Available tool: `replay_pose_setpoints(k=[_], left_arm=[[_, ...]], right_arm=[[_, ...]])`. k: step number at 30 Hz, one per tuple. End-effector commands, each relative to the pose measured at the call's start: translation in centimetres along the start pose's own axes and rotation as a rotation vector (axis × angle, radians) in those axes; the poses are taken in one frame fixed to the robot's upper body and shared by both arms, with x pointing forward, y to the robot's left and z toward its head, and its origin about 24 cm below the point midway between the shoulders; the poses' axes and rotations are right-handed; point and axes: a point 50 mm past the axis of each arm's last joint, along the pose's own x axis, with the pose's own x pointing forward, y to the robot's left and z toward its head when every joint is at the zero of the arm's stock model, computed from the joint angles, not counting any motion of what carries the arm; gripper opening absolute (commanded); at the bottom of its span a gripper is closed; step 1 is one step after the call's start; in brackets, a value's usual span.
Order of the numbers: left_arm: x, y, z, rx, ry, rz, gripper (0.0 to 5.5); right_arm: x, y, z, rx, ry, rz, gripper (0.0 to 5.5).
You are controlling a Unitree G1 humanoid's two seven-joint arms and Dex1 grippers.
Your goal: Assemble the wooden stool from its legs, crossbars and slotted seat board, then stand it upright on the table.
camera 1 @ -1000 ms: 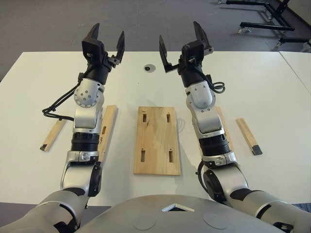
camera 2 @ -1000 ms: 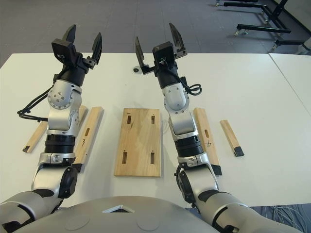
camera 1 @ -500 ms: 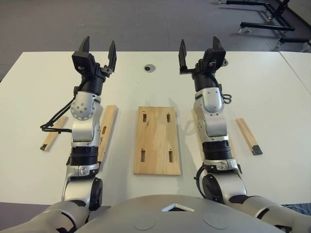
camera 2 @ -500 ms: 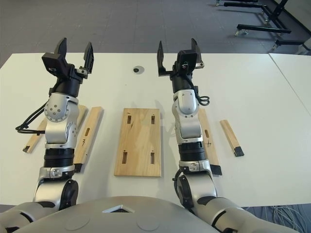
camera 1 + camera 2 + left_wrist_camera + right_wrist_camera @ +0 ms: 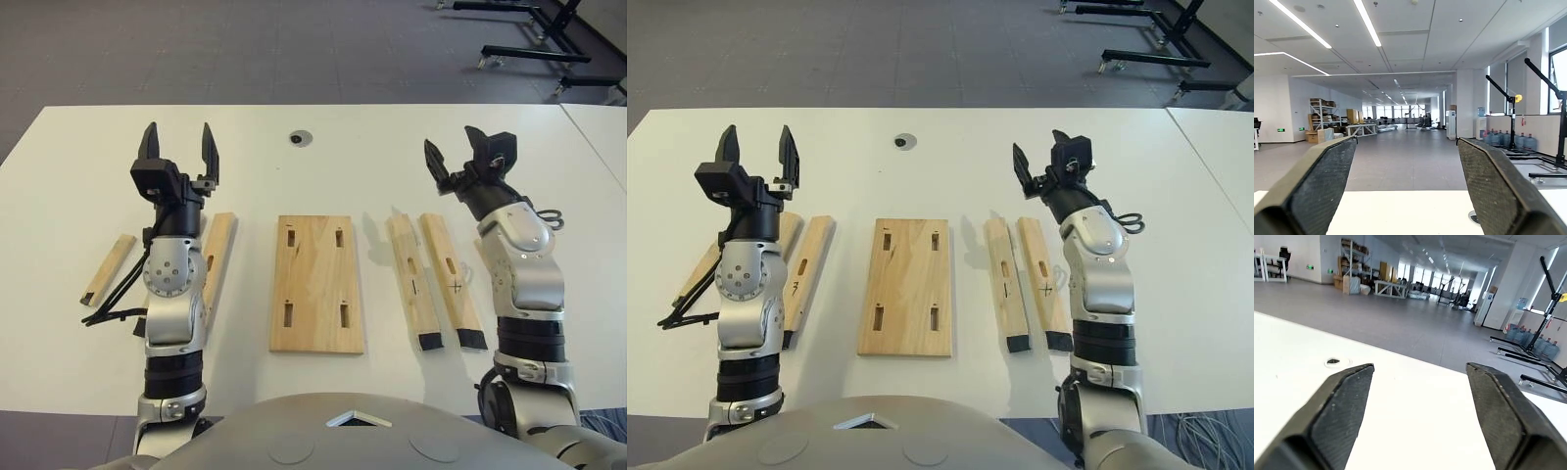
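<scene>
The left gripper [image 5: 178, 145] and right gripper [image 5: 449, 142] are held spread — the slotted seat board [image 5: 316, 282] is laid flat between them, nearer the robot.

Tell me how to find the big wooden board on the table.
Start at the white table. Right in its middle lies a flat wooden board. It is much wider than the thin sticks lying on either side of it, and it alone has four little slots, two near each end.
</scene>
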Motion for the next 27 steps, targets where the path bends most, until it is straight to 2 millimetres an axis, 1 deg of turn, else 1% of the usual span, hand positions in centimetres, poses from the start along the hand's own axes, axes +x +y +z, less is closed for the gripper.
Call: replay_pose_setpoints(k=[1, 6, 10, 13, 17, 19, 22, 24, 27], left_arm=[[-0.6, 0.2, 0.2, 0.015, 0.016, 0.031, 3.72], [-1.9, 1.0, 0.5, 0.041, 0.034, 0.089, 3.72], [-2.5, 1.2, 0.9, 0.032, 0.036, 0.111, 3.72], [-3.0, 1.4, 1.3, 0.036, 0.035, 0.122, 3.72], [-3.5, 1.3, 1.8, 0.032, 0.037, 0.132, 3.72], [-3.7, 1.3, 1.9, 0.031, 0.038, 0.134, 3.72], [-3.5, 1.3, 2.1, 0.028, 0.033, 0.128, 3.72], [-3.2, 1.3, 2.1, 0.026, 0.029, 0.120, 3.72], [-2.9, 1.5, 2.2, 0.029, 0.022, 0.110, 3.72]], right_arm=[[-1.9, -2.6, -2.0, -0.036, 0.138, -0.009, 3.45], [-5.1, -6.2, -3.8, -0.028, 0.308, 0.009, 3.45], [-7.1, -7.0, -4.8, 0.032, 0.380, 0.000, 3.45], [-8.6, -6.9, -5.1, 0.059, 0.437, 0.034, 3.45], [-11.5, -7.0, -5.7, 0.075, 0.557, 0.047, 3.45], [-12.6, -6.8, -6.2, 0.085, 0.612, 0.051, 3.45], [-14.5, -6.2, -8.0, 0.100, 0.715, 0.046, 3.45], [-15.6, -5.2, -9.4, 0.132, 0.791, 0.053, 3.45], [-16.2, -4.1, -10.4, 0.138, 0.837, 0.083, 2.79]])
